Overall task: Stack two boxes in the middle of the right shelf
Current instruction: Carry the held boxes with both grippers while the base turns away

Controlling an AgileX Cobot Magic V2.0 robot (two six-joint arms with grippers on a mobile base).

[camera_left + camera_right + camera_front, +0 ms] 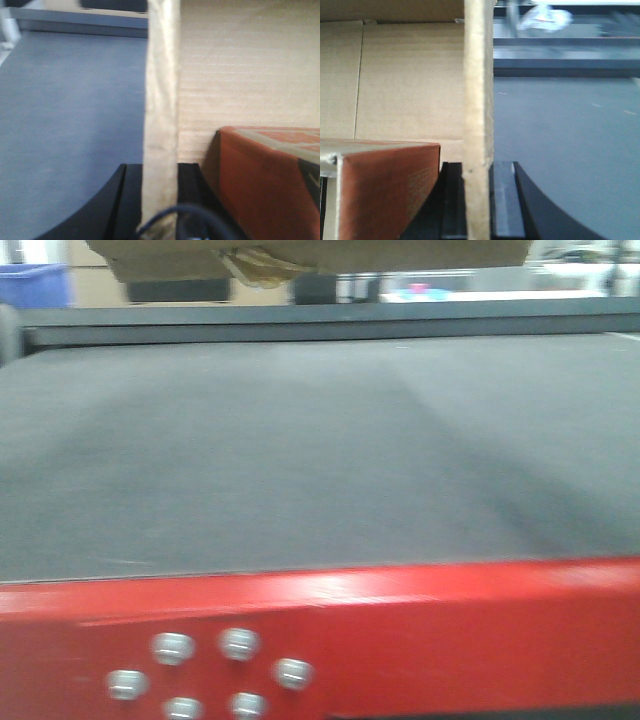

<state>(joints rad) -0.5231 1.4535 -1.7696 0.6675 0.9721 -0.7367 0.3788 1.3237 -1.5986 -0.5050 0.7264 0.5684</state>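
A brown cardboard box (300,255) hangs above the grey tabletop at the top edge of the front view, with only its underside showing. My left gripper (160,167) is shut on the box's left wall (161,90), one black finger on each side. My right gripper (477,165) is shut on the box's right wall (478,85) in the same way. Inside the box, close to each gripper's inner finger, lies a red-brown carton (265,180) (385,185). The shelf is out of view.
A dark grey matte tabletop (320,460) stretches under the box. A red front rail (400,630) with several round bolts runs along its near edge. A dark raised rail (330,320) borders the far side. A blue bin (35,285) stands at the far left.
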